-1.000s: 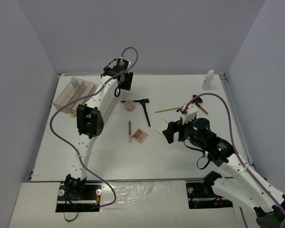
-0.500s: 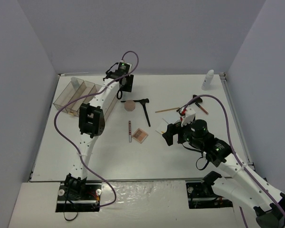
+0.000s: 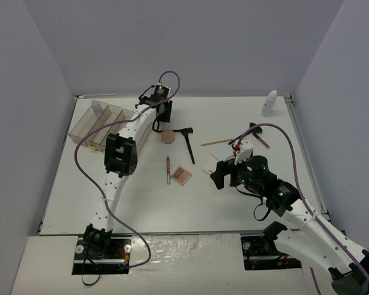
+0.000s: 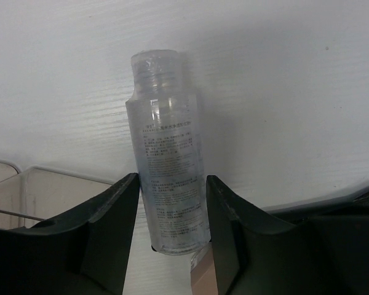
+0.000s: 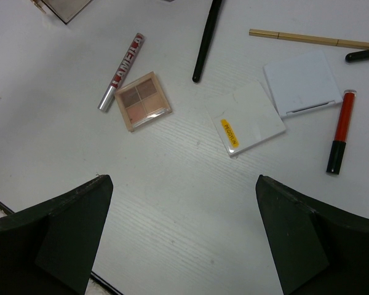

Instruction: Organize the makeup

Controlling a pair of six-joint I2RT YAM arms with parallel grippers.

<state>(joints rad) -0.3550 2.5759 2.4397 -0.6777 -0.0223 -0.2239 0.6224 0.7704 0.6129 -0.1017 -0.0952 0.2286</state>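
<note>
**Clear bottle framed by the left fingers, beside the tray**

Plastic and see-through, the clear bottle (image 4: pixel 166 141) sits between the two fingers of the left gripper (image 4: pixel 172 184) at the far side of the table (image 3: pixel 141 203), upper middle of the overhead view. Both fingers lie right against its sides. I cannot tell whether they are pinching it or only flanking it, nor whether it stands or lies. They meet the bottle low on its body, probably so the cap end stays free for lowering into a slot. The organizer tray (image 4: pixel 43 184) is just beside it, lower left in the wrist view. The carry looks short, but the tray's thin wall is near the left finger and could be clipped.

The right gripper (image 5: pixel 183 184) hangs with fingers spread wide, holding nothing, over bare table at centre right. Beyond it lie the palette (image 5: pixel 142 100), a gloss tube (image 5: pixel 120 72), a black brush (image 5: pixel 206 40), two white pads (image 5: pixel 246 118) and a red pencil (image 5: pixel 339 132). Most have open room around them for fingers; the two pads lie just beside each other.
</note>
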